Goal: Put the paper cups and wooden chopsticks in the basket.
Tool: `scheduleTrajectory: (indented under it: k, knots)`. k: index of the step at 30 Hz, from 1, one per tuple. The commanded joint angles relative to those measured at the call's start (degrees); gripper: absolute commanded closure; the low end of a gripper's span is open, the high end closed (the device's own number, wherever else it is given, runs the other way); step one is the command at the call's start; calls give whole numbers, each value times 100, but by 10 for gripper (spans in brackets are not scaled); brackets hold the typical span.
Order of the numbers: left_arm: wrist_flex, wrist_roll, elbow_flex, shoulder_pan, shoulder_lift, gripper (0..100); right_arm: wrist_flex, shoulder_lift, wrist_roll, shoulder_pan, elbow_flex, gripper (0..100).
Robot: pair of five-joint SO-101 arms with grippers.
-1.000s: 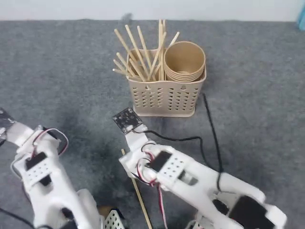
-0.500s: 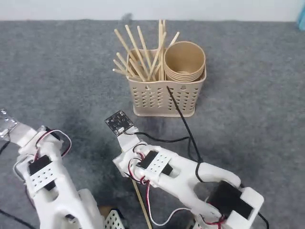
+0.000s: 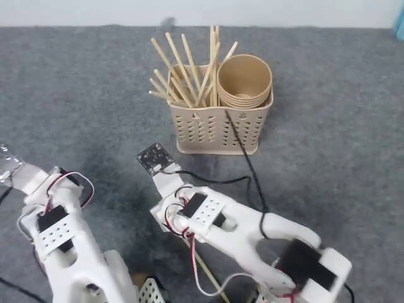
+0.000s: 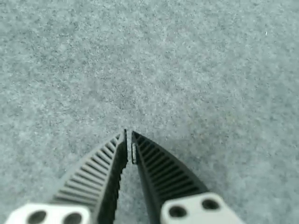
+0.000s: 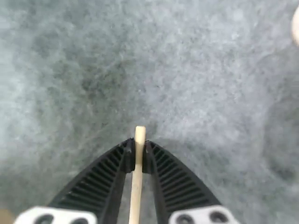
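The last loose wooden chopstick is pinched in my right pincer. The ribbed jaws are clamped onto it from both sides, and its blunt end pokes just past the tips, low over the grey carpet. From above, the rest of the stick slants out from under my right arm toward the table's near edge. My left pincer hangs over bare carpet at the near left. Its jaws are drawn in to a thin slit with nothing between them. Well ahead of both stands the perforated beige basket. The stack of paper cups sits upright in its right compartment. A bundle of chopsticks fans out of the left one, leaning at all angles above the rim. A black cable runs from my right arm up across the basket's front wall.
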Motion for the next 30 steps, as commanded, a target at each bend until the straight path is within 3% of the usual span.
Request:
scheduleTrajectory:
  k: [1, 6, 9, 16, 24, 30]
  knots:
    - [-26, -79, -22, 53, -167, 988, 585, -1455, 105, -48, -281, 991]
    - [-26, -158, 13, 255, -176, 988, 1059, -3495, 633, -40, -281, 991]
    - [-9, -756, 22, 492, -176, 988, 1033, -4699, 853, 171, -281, 991]
    - [9, -1081, 119, 782, -176, 988, 1024, -6527, 826, 1138, -255, 991]
    - [431, -1688, 110, 1037, -316, 988, -444, -7451, 862, 1798, 114, 991]
    - [791, -2057, 840, 1371, -1873, 988, -1640, -7196, 862, 2229, 149, 991]
